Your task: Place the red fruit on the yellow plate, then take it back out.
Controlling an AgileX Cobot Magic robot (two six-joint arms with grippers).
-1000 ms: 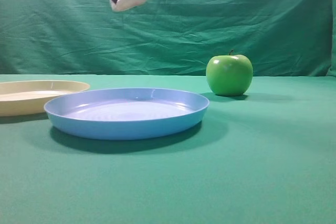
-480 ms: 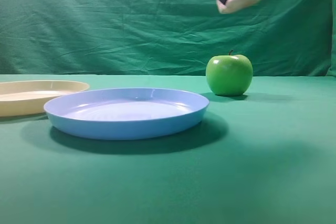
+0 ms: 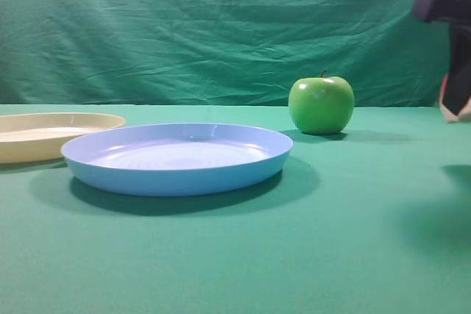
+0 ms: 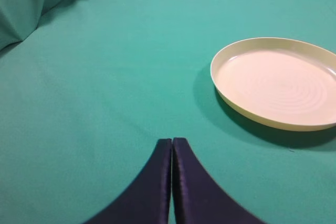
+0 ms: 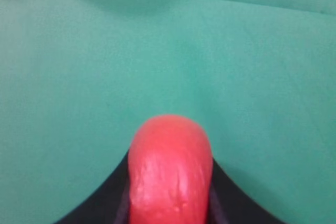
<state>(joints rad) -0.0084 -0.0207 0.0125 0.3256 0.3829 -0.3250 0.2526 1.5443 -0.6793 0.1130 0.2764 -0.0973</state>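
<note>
Gripping the red fruit (image 5: 170, 169) between its two dark fingers, the right gripper (image 5: 170, 203) hangs above bare green cloth (image 5: 79, 77), its jaws parted only as wide as the fruit; in the high view it sits at the 3 o'clock edge, right of the apple (image 3: 321, 104). The left gripper (image 4: 172, 148) is clenched, fingers pressed together and holding nothing. The yellow plate (image 4: 247, 111) lies at its 2 o'clock, without the fruit, beside the blue plate (image 3: 176, 174).
</note>
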